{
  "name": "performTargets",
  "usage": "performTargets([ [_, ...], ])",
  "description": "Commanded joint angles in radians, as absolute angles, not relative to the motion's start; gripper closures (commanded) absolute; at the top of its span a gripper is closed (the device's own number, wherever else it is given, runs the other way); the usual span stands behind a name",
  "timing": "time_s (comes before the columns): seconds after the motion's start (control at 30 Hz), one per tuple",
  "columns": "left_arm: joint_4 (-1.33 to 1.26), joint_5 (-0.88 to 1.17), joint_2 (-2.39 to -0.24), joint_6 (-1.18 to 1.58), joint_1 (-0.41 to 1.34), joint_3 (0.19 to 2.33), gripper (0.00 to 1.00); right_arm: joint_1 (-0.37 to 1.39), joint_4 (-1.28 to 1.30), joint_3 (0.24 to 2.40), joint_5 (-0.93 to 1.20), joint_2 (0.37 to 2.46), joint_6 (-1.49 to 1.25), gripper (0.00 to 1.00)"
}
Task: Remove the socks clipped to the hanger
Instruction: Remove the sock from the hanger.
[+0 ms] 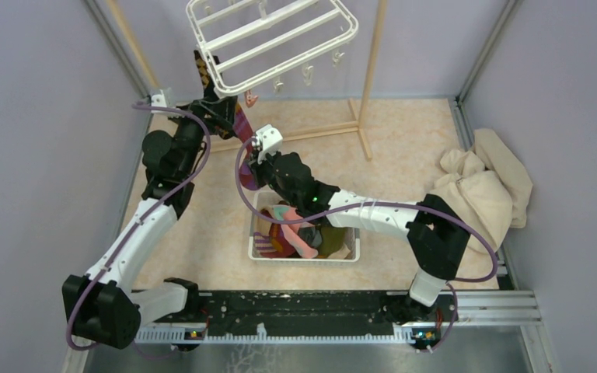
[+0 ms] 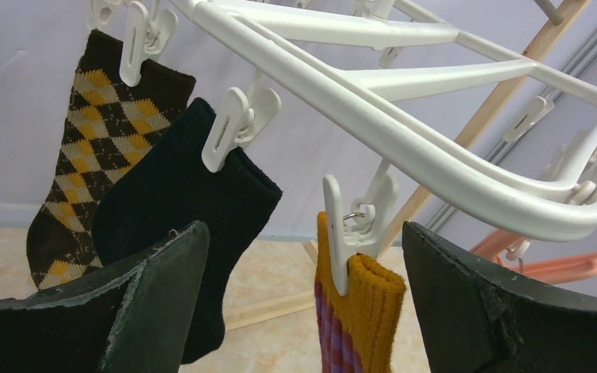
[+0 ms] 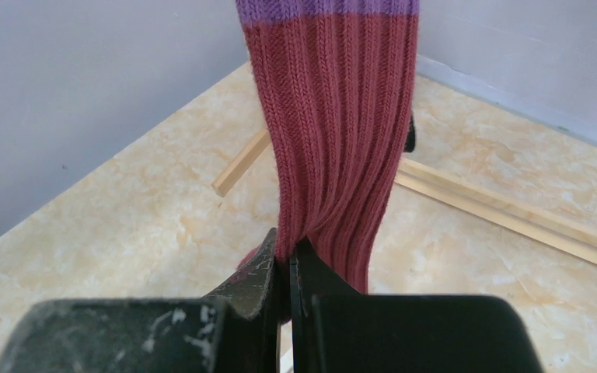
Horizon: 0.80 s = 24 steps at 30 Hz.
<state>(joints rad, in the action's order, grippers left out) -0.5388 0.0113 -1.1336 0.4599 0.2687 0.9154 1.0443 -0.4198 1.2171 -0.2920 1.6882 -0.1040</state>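
The white hanger point(image 1: 272, 43) hangs tilted at the top. In the left wrist view, clips on the hanger point(image 2: 404, 116) hold a brown argyle sock point(image 2: 85, 155), a black sock point(image 2: 179, 210) and a mustard-cuffed, maroon-and-purple striped sock point(image 2: 361, 311). My left gripper point(image 2: 303, 256) is open, with the striped sock's cuff and its clip point(image 2: 340, 233) between the fingers, touching neither. My right gripper point(image 3: 289, 256) is shut on the lower maroon part of the striped sock point(image 3: 334, 140), which is stretched up from the jaws. From above, the left gripper point(image 1: 216, 107) and right gripper point(image 1: 255, 155) flank the striped sock point(image 1: 242, 124).
A white slotted basket point(image 1: 260, 250) under the right arm holds several loose socks. A beige cloth heap point(image 1: 482, 186) lies at the right wall. The wooden rack's pole point(image 1: 371, 70) and floor bars point(image 1: 319, 132) stand behind the hanger.
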Motion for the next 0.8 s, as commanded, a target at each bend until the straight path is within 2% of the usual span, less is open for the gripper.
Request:
performTargets([
  [0.0, -0.584, -0.024, -1.127, 0.469, 0.271, 0.934, 0.01, 1.04, -0.475, 1.221, -0.298, 1.647, -0.097, 1.0],
  [0.37, -0.647, -0.03, -1.148, 0.51, 0.272, 0.92, 0.01, 1.039, -0.472, 1.23, -0.287, 1.66, -0.104, 1.0],
  [0.77, -0.673, -0.046, -1.17, 0.528, 0.273, 0.929, 0.08, 1.039, -0.485, 1.206, -0.278, 1.665, -0.125, 1.0],
])
